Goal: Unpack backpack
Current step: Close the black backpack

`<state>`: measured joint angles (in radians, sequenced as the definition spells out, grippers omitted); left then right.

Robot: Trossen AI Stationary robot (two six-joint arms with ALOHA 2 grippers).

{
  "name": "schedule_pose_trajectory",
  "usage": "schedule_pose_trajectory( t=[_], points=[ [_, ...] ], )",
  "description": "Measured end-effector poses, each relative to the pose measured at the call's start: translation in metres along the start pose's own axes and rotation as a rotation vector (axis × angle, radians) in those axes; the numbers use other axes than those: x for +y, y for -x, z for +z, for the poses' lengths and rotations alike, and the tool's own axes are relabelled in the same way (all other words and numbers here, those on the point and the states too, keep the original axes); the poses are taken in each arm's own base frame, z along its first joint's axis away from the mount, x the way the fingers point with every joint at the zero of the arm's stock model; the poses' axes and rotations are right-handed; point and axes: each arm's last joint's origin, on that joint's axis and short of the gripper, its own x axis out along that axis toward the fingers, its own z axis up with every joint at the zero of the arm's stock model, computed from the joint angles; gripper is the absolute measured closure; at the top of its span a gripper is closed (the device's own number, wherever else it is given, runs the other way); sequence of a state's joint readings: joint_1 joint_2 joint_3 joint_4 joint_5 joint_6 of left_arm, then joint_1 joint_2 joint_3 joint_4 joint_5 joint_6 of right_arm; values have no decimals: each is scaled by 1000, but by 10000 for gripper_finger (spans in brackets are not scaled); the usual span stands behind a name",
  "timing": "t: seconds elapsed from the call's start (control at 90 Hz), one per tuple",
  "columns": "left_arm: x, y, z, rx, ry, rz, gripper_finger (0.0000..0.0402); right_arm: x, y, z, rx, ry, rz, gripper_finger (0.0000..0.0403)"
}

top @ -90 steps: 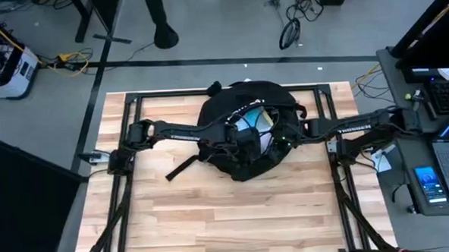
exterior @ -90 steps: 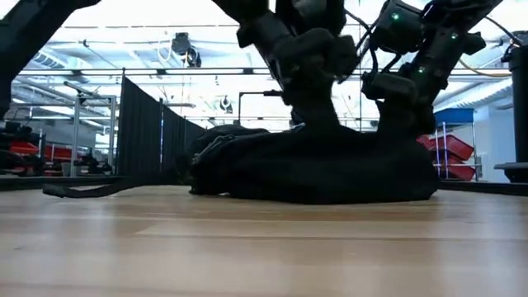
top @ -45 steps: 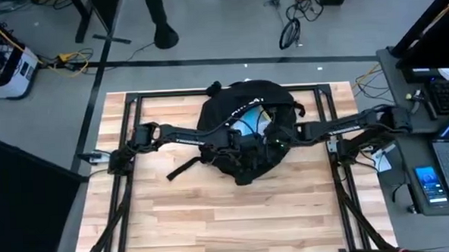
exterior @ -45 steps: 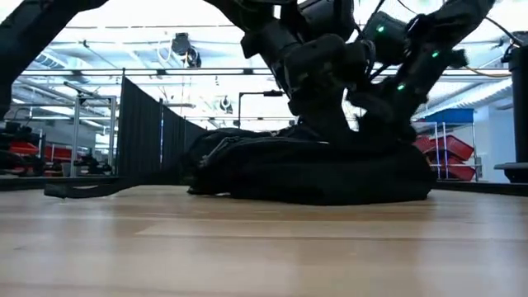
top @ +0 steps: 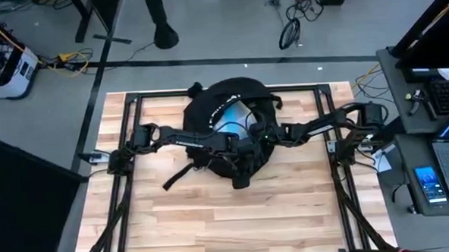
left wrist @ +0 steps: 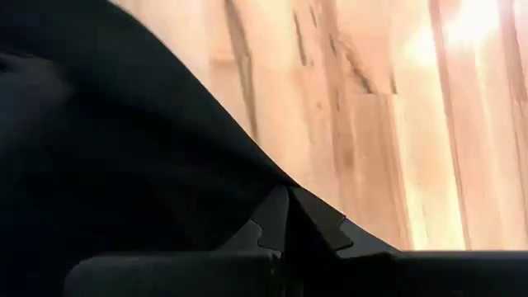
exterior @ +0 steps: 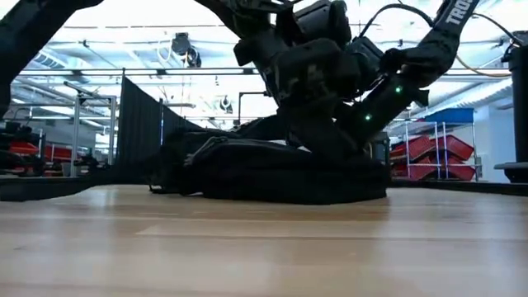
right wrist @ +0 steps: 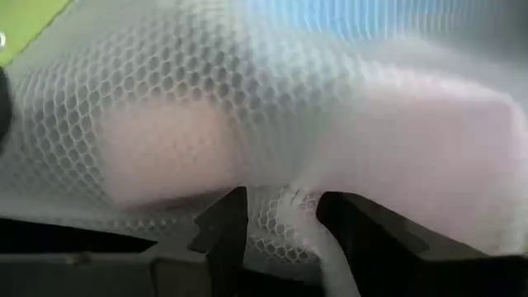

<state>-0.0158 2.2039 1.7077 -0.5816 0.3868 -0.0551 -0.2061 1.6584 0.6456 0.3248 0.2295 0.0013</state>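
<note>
The black backpack (top: 209,110) lies flat on the wooden table's far middle (exterior: 264,169). Its opening faces up and shows a white mesh bag (top: 232,115) with pale things inside (right wrist: 272,115). My left gripper (top: 237,147) is at the backpack's near side, shut on black fabric (left wrist: 286,216). My right gripper (top: 255,132) reaches into the opening from the right, its fingers closed on a bunch of the mesh (right wrist: 285,219). A loose black strap (top: 179,173) trails on the table toward the near left. My left gripper pinches an edge of the backpack's black fabric (left wrist: 247,177) between its two fingertips, which meet over the wood; the fabric spreads away from the fingers. My right gripper pinches a gathered fold of the white mesh bag (right wrist: 290,206) between its two fingers, and the mesh stretches over the bag's contents just beyond the fingertips.
A black metal frame (top: 126,123) runs along the table's left, far and right sides. Bare wood (top: 228,217) lies open toward the near edge. A side desk at the right carries a laptop and a phone (top: 430,184).
My right gripper has pushed toward the table's left edge, deeper into the backpack's opening. The whole backpack has slid to the left and a little toward the far edge, its strap trailing along. My left gripper has gone along with the fabric it holds.
</note>
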Motion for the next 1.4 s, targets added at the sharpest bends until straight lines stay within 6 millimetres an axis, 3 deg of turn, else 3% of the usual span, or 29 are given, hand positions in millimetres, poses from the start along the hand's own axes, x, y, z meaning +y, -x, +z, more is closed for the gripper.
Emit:
schedule_pose_trajectory(
  t=[0.1,0.267,0.478,0.556,0.7,0.844,1.078,1.222,1.4],
  points=[
    [-2,-1,-1,5,-1,-5,402,-13,0,8,-62,115,-31,239],
    [-8,-5,2,-25,-42,-17,402,-39,-10,13,-170,71,11,239],
    [-9,-4,5,-49,-55,-21,402,-37,-41,10,-197,96,146,239],
    [-9,-3,5,-38,-54,-19,402,-35,-43,14,-162,105,177,239],
    [-15,16,8,-12,-118,92,402,-44,-16,28,-78,98,133,239],
    [-28,61,19,-24,-203,252,402,-64,30,61,-117,127,63,239],
    [-41,126,19,-53,-270,491,402,-78,87,65,-87,124,46,239],
    [-29,144,14,1,-270,599,402,-77,93,55,9,130,66,239],
    [4,156,6,54,-233,619,402,-78,75,45,91,169,74,239]
  ],
)
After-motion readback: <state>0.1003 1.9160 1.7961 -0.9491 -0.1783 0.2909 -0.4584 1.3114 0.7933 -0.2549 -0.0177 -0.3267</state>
